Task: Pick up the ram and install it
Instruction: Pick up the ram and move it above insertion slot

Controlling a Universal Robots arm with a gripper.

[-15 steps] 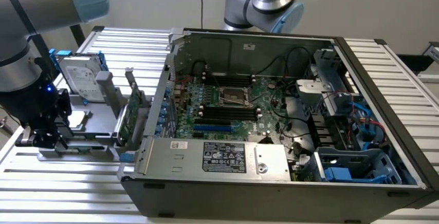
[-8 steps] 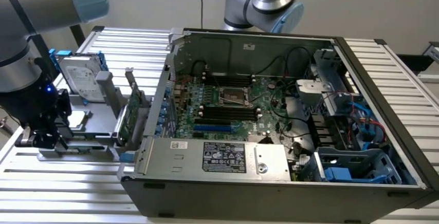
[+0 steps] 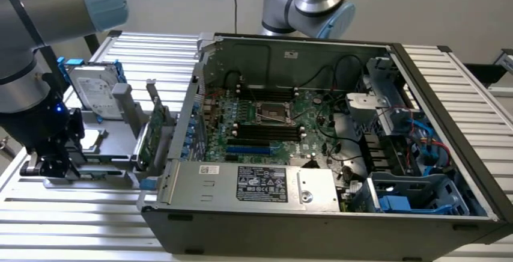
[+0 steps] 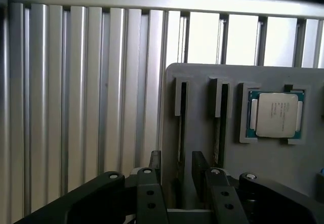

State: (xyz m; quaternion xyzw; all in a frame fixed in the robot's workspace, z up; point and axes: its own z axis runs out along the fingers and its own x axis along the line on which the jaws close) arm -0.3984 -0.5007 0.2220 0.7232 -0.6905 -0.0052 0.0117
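Ram [image 4: 180,133] is standing on its edge in a narrow slot of the grey holder [image 4: 202,77], giving us just its thin dark spine. My read is that the upright seating is leaving both flat faces free for a pinch from either side. The gripper [image 4: 176,159] is hovering low right over that slot. Its two black fingers [image 4: 155,164] are standing apart, one on each side of the stick, so it is open and gripping nothing. Whether a pad is already brushing the board I cannot tell.

A neighbouring slot [image 4: 220,127] is running parallel just beside it, and a processor chip [image 4: 276,113] is lying flat in its own pocket further along the holder. Everything is resting on the slatted metal table [image 4: 76,107].

In the exterior view the arm is reaching down at the exterior view's left. The holder is sitting between it and the open computer case [image 3: 321,214]. An upright green expansion card [image 3: 156,133] and a hard drive [image 3: 95,91] are parked in the same fixture. Inside the case the motherboard [image 3: 265,118] is lying face up, and its long black memory slots [image 3: 265,133] are looking unfilled. So by my judgement the pick is only being lined up and the install is not yet done. A second arm [image 3: 316,0] is hanging behind the case, well apart from the work.
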